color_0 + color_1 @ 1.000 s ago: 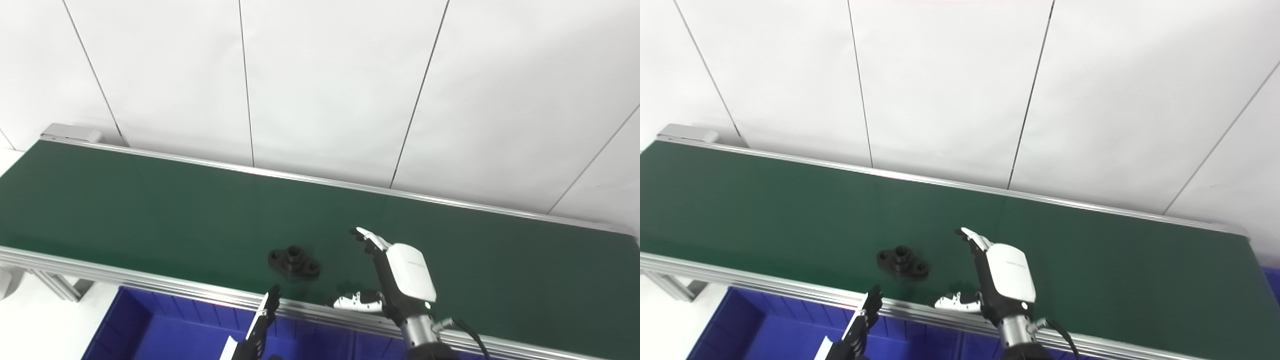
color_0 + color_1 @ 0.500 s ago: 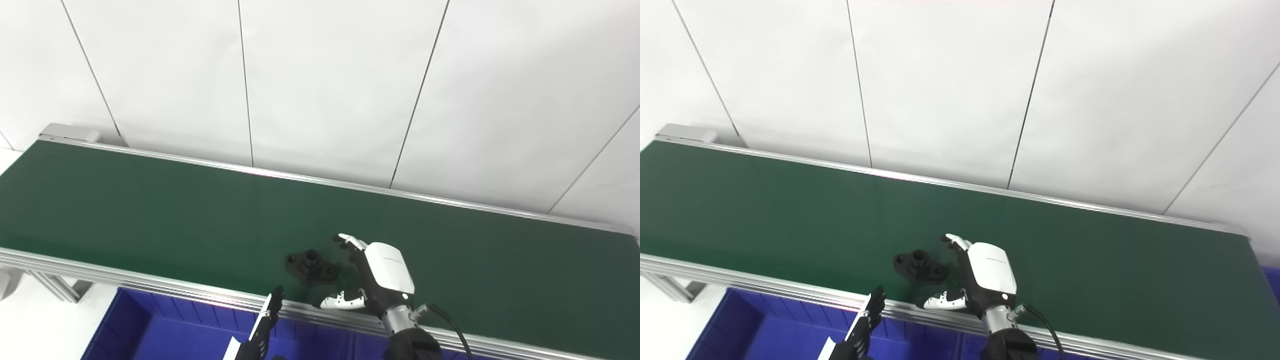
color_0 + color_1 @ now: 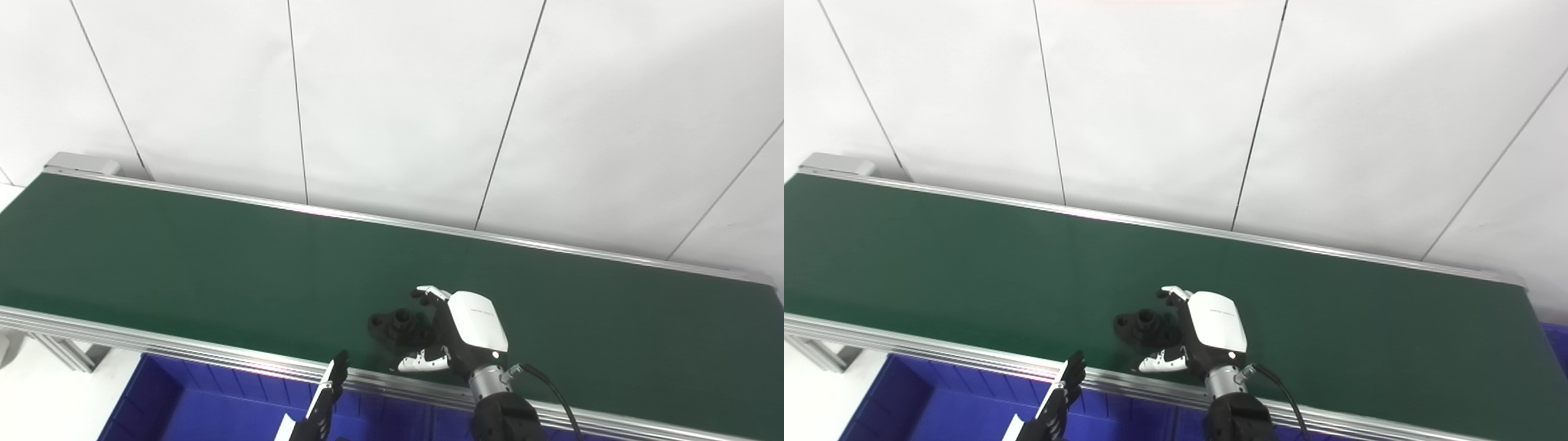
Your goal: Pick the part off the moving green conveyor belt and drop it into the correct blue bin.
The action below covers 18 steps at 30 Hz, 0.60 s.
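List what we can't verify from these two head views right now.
- Contact: the right hand hides the near end of the black part in both views; touch cannot be told.
- Left hand: cut off by the bottom edge, only the fingers and part of the hand show.
- Blue bin: cut off by the bottom edge; contents and dividers unseen.

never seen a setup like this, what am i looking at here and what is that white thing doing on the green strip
Both pictures come from two cameras side by side on a humanoid robot's head, so they show one scene from slightly different spots. The green strip is a conveyor belt running along a white wall. The white thing is the robot's right hand, with fingers and a thumb spread open around a small black flanged part lying on the belt; nothing is lifted yet. The left hand waits low at the near edge, above a blue bin, where parts get dropped.
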Each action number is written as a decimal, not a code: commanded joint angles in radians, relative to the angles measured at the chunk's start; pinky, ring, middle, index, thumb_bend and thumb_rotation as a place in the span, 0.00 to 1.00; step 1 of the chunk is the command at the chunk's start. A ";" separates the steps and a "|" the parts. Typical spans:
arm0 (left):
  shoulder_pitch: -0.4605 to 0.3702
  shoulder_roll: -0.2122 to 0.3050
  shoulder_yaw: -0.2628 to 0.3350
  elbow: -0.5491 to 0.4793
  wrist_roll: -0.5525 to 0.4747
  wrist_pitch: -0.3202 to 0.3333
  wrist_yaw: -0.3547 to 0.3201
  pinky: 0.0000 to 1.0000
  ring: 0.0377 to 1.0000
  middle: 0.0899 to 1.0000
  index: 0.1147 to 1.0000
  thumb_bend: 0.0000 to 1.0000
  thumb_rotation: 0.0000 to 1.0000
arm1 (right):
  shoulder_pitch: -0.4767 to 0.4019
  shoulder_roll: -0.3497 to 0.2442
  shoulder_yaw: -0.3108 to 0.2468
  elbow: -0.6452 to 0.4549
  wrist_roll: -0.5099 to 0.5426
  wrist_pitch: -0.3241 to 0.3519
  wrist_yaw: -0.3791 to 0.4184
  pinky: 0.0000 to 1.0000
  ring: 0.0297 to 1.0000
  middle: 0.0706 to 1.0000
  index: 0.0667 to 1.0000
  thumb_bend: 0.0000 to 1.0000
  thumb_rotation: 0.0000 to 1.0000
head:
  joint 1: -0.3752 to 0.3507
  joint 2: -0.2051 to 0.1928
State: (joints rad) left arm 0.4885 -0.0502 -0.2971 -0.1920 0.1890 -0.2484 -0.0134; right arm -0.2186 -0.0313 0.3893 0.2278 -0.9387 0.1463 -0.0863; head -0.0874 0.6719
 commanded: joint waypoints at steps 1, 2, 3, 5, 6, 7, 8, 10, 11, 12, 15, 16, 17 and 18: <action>0.009 -0.005 -0.006 -0.031 -0.014 -0.007 -0.004 1.00 1.00 1.00 1.00 0.76 0.98 | -0.015 0.013 0.017 0.005 0.016 0.008 0.004 0.37 0.46 0.67 0.73 0.89 0.29 | 0.000 0.000; 0.010 -0.005 -0.007 -0.033 -0.013 -0.005 -0.004 1.00 1.00 1.00 1.00 0.76 0.98 | -0.016 0.014 0.019 0.008 0.019 0.009 0.000 0.35 0.43 0.66 0.71 0.87 0.26 | -0.002 0.004; 0.011 -0.004 -0.007 -0.034 -0.012 -0.003 -0.003 1.00 1.00 1.00 1.00 0.76 0.98 | -0.016 0.016 0.020 0.010 0.021 0.012 0.000 0.33 0.42 0.65 0.69 0.85 0.23 | -0.002 0.004; 0.012 -0.003 -0.008 -0.038 -0.008 0.000 -0.002 1.00 1.00 1.00 1.00 0.75 0.98 | -0.019 0.015 0.024 0.017 0.024 0.014 -0.001 0.33 0.41 0.56 0.62 0.79 0.16 | -0.004 0.007; 0.013 -0.003 -0.008 -0.040 -0.006 0.002 -0.002 1.00 0.99 1.00 1.00 0.76 0.99 | -0.020 0.013 0.028 0.022 0.021 0.014 -0.003 0.26 0.31 0.41 0.52 0.63 0.14 | -0.005 0.009; 0.013 -0.003 -0.008 -0.041 -0.006 0.003 -0.002 1.00 0.99 1.00 1.00 0.76 0.99 | -0.021 0.010 0.034 0.028 0.015 0.015 -0.006 0.22 0.26 0.34 0.49 0.58 0.13 | -0.005 0.009; 0.013 -0.003 -0.008 -0.043 -0.006 0.004 -0.002 1.00 0.99 1.00 1.00 0.76 1.00 | -0.021 0.006 0.038 0.031 0.009 0.020 -0.003 0.18 0.22 0.29 0.47 0.55 0.13 | -0.006 0.011; 0.012 -0.002 -0.007 -0.042 -0.007 0.004 -0.002 1.00 0.99 1.00 1.00 0.76 1.00 | -0.018 0.003 0.044 0.029 0.003 0.049 0.017 0.14 0.18 0.25 0.45 0.52 0.12 | -0.007 0.013; 0.012 -0.001 -0.007 -0.041 -0.008 0.004 -0.002 1.00 0.99 1.00 1.00 0.76 1.00 | -0.017 0.002 0.046 0.028 0.004 0.061 0.024 0.15 0.19 0.26 0.45 0.52 0.12 | -0.007 0.013; 0.011 0.000 -0.007 -0.041 -0.009 0.005 -0.002 1.00 0.99 1.00 1.00 0.76 1.00 | -0.016 0.001 0.049 0.030 0.004 0.071 0.029 0.15 0.19 0.26 0.45 0.52 0.12 | -0.010 0.015; 0.009 0.004 -0.006 -0.042 -0.011 0.008 -0.005 1.00 0.99 1.00 1.00 0.76 1.00 | -0.014 -0.002 0.058 0.041 0.003 0.089 0.024 0.19 0.24 0.41 0.45 0.53 0.01 | -0.014 0.017; 0.008 0.005 -0.005 -0.042 -0.011 0.009 -0.006 1.00 0.99 1.00 1.00 0.76 1.00 | -0.013 -0.003 0.059 0.045 0.005 0.094 0.026 0.20 0.26 0.38 0.46 0.53 0.01 | -0.015 0.018; 0.008 0.006 -0.005 -0.042 -0.010 0.010 -0.006 1.00 0.99 1.00 1.00 0.76 1.00 | -0.012 -0.003 0.061 0.046 0.005 0.099 0.028 0.22 0.28 0.37 0.47 0.53 0.00 | -0.015 0.018; 0.007 0.007 -0.005 -0.043 -0.010 0.011 -0.006 1.00 0.99 1.00 1.00 0.77 1.00 | -0.011 -0.003 0.062 0.047 0.005 0.102 0.029 0.23 0.29 0.36 0.48 0.52 0.00 | -0.016 0.018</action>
State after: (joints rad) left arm 0.4957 -0.0450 -0.2979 -0.1971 0.1808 -0.2233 -0.0142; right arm -0.2374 -0.0360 0.4315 0.2494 -0.9237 0.2003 -0.0881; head -0.1043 0.6903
